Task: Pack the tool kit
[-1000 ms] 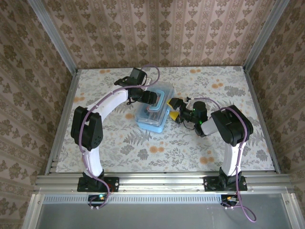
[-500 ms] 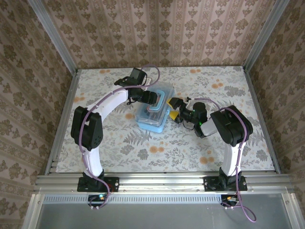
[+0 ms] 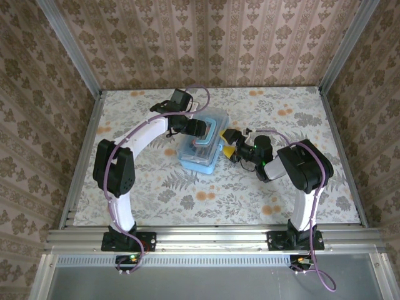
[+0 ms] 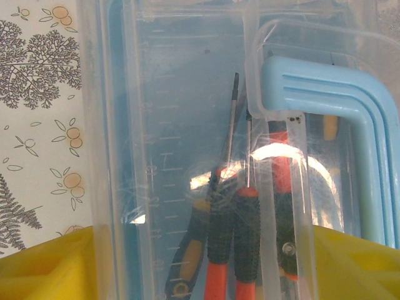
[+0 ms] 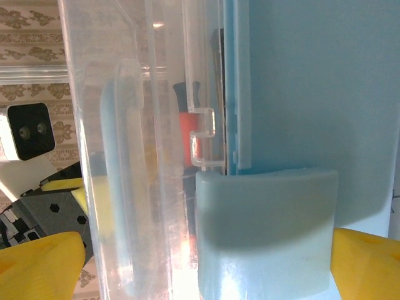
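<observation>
The tool kit case (image 3: 203, 159) is light blue and translucent and lies mid-table with its clear lid down. Through the lid (image 4: 181, 125) I see screwdrivers (image 4: 234, 231) with red-and-black handles, next to the blue carry handle (image 4: 331, 112). My left gripper (image 3: 199, 129) reaches down over the case's far part. Its yellow fingertips (image 4: 44, 262) press on both sides of the case, so the left gripper (image 4: 203, 250) is shut on it. My right gripper (image 3: 228, 150) is at the case's right side. In its own view the right gripper (image 5: 206, 250) is open, with the blue latch (image 5: 269, 231) between its fingers, untouched.
The floral table cover (image 3: 206, 194) spreads round the case. Patterned walls and metal rails (image 3: 84, 156) close in the left, right and far sides. Both arm bases stand at the near edge.
The right arm's elbow has shifted slightly to the right. Both grippers and the case stand as before.
</observation>
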Robot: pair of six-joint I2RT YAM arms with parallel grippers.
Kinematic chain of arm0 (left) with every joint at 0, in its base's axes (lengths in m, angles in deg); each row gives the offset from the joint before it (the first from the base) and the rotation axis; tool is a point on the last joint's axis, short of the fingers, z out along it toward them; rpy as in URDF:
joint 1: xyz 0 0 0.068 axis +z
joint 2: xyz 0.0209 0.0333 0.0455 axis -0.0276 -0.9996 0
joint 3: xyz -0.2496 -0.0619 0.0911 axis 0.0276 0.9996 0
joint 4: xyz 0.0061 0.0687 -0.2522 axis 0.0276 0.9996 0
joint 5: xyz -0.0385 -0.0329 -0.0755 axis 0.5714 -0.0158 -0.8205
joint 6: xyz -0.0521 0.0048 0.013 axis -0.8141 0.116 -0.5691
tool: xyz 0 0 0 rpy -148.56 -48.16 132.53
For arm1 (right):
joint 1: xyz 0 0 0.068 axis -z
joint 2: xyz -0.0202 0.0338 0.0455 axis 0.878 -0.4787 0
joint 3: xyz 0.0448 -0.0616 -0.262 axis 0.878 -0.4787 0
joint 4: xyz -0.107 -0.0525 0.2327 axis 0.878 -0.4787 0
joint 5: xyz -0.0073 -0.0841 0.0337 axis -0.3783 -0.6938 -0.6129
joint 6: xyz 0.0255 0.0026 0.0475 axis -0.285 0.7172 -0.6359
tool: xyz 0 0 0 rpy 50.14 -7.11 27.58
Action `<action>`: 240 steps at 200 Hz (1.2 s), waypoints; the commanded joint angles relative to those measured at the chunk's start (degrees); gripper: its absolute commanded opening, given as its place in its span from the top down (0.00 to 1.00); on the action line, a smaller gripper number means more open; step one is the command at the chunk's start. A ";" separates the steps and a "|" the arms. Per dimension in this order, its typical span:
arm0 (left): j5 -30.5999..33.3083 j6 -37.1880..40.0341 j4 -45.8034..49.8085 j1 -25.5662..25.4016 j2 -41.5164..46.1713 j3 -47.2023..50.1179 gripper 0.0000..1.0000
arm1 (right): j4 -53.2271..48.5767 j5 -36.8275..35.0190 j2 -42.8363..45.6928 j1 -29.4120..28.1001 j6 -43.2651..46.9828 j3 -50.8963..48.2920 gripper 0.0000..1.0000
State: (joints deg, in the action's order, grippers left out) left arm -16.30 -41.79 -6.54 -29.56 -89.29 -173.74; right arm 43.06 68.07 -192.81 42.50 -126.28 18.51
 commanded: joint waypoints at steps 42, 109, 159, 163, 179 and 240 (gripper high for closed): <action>-4.53 -1.90 7.10 -1.30 -6.81 4.11 0.67 | 2.70 -1.69 3.70 0.37 0.47 -0.99 0.00; -4.35 -1.90 7.19 -1.38 -6.80 4.01 0.67 | 2.70 -1.60 3.73 0.41 0.83 -0.95 0.00; -3.49 -2.26 7.62 -2.22 -7.33 3.90 0.66 | 2.67 -2.17 4.88 0.44 0.93 -1.50 0.00; -3.33 -2.26 7.71 -2.30 -7.41 3.84 0.66 | 2.69 -2.15 5.07 0.44 0.93 -1.58 0.00; -2.84 -2.34 7.89 -2.44 -7.41 3.77 0.65 | 2.74 -2.80 5.48 0.44 1.11 -2.06 0.00; -2.14 -2.26 8.24 -2.70 -7.41 3.49 0.61 | 2.78 -3.45 5.13 0.44 0.92 -2.30 0.00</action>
State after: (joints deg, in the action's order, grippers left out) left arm -13.88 -41.81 -6.56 -30.91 -89.73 -174.17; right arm 43.08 66.32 -189.31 43.03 -126.04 16.37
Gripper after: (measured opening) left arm 0.728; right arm 0.998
